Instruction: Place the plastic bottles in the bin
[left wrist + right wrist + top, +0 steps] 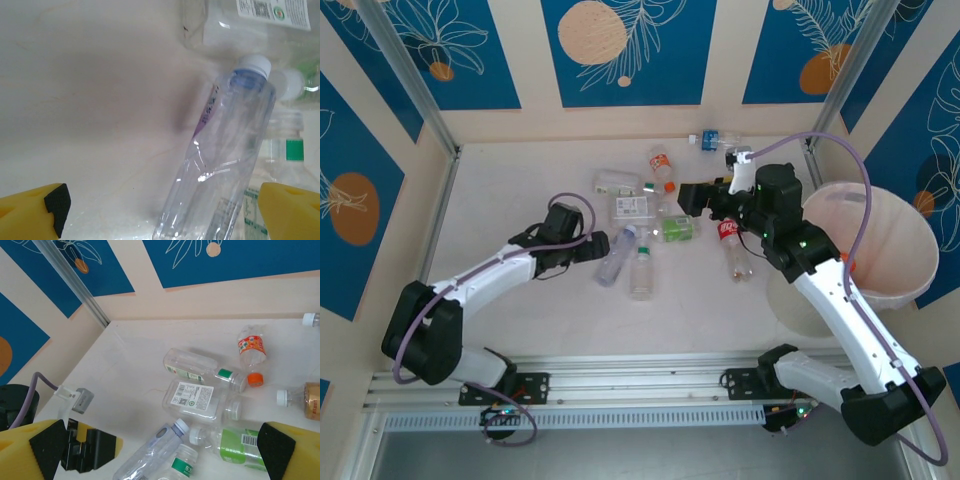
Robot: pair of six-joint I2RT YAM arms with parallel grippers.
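Top external view shows the plastic bottles (641, 272) scattered at frame centre on the table (520, 190), with the bin (905, 250) at right. The left gripper (603, 244) is spread wide beside one bottle. The right gripper (692, 198) is spread too and holds nothing.

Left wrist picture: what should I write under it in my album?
Left gripper open, its yellow fingers either side of a clear white-capped bottle lying on the pale table.

Overhead wide, wrist views close — bottles (616, 258) shared
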